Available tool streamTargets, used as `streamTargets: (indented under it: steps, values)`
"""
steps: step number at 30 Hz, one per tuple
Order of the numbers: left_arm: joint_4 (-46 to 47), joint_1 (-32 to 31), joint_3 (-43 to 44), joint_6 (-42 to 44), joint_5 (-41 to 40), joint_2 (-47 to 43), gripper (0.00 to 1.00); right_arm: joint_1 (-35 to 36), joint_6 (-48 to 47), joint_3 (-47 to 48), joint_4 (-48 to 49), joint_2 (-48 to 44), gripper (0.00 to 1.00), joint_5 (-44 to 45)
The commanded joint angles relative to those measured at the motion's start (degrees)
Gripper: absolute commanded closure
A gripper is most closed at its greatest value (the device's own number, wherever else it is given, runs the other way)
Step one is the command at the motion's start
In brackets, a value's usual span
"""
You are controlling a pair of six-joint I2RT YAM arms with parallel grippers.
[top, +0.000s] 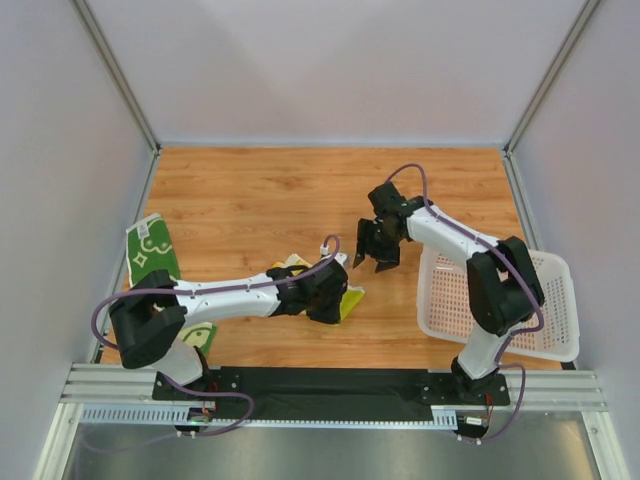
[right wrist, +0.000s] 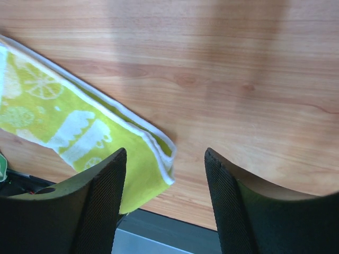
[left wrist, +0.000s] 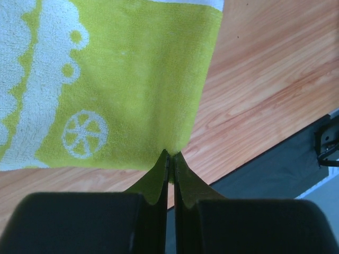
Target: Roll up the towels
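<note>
Where the left arm reaches across the tabletop [top: 260, 190], the left jaws are pressed together and pinch the near edge of the yellow towel [left wrist: 132, 79], with a fold of cloth squeezed up between the two fingers [left wrist: 153, 182]. From that pinch the towel spreads ahead of the jaws and to their left, showing white lemon-slice and scalloped prints on yellow-green. Bare wood lies ahead of them to the right. Seen from above, the yellow towel [top: 350, 300] peeks out on both sides of the left wrist.

The right jaws are spread wide and hold nothing, with a corner of the yellow towel showing between their fingers [right wrist: 100, 201]. The same towel [right wrist: 63, 127] reaches in past the finger on the left of the wrist view. Its closest corner is just beside that finger and looks doubled over; whether they touch cannot be told.

The green towel [top: 150, 250] lies well apart from both pairs of jaws, at the left edge of the tabletop. A white basket [top: 570, 300] sits to the right of the right jaws, beside that arm.
</note>
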Motion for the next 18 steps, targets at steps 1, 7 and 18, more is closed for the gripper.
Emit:
streamTargets:
  steps: [1,7,18]
  values:
    - [1.09,0.86,0.11,-4.53,3.64,-1.17,0.95,-0.52,-2.16,3.96,-4.16,-5.03,0.37,5.94]
    - [2.65,2.97,-2.33,-9.02,7.41,-2.75,0.95,-0.96,-2.95,4.84,-6.27,-8.28,0.37,6.65]
    - [9.70,10.80,-11.75,-14.56,14.02,-6.88,0.95,-0.87,-3.83,1.07,-3.30,-13.81,0.40,1.65]
